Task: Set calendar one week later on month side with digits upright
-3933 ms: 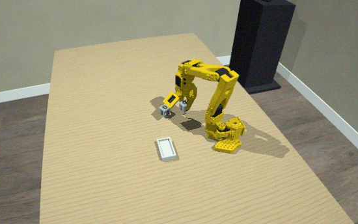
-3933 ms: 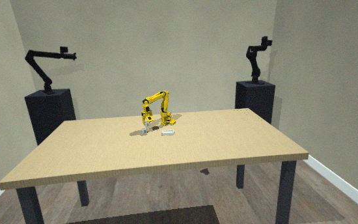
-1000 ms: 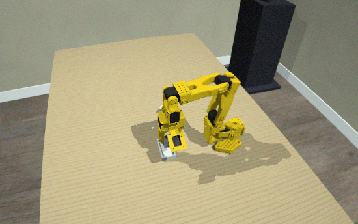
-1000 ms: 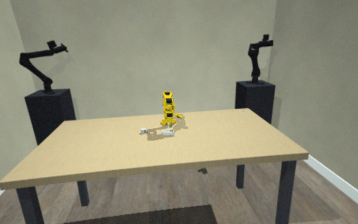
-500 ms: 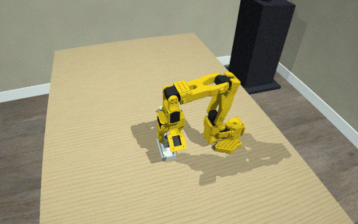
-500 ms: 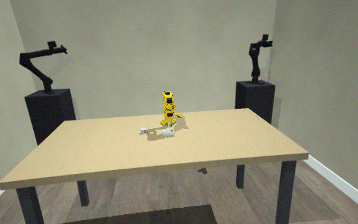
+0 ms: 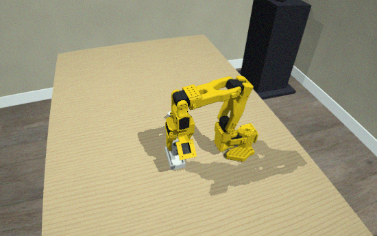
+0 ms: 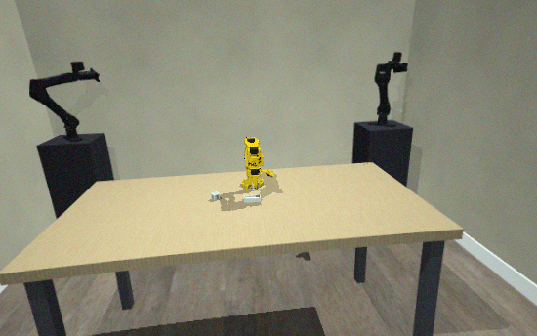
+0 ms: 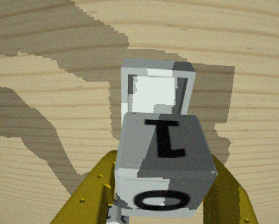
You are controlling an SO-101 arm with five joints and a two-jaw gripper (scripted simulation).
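My gripper point(image 7: 175, 145) point(image 8: 252, 188) point(image 9: 163, 185) is shut on a grey date cube point(image 9: 166, 143). The cube's top face shows a "1" and its near face a "0". I hold it low over the near end of the small white-floored tray point(image 7: 175, 164) point(image 8: 252, 198) point(image 9: 150, 92), which lies flat on the table. The tray's floor shows no cube in the wrist view. The second cube point(image 8: 215, 196) stands on the table to the left of the tray; in the top view only a corner of it point(image 7: 168, 113) shows behind the arm. I cannot see the month's name.
The arm's yellow base point(image 7: 236, 140) sits right of the tray. A wooden table point(image 7: 116, 86) point(image 8: 312, 210) carries everything. Black pedestals point(image 7: 274, 44) point(image 8: 73, 166) with dark camera arms stand beyond the table's far corners.
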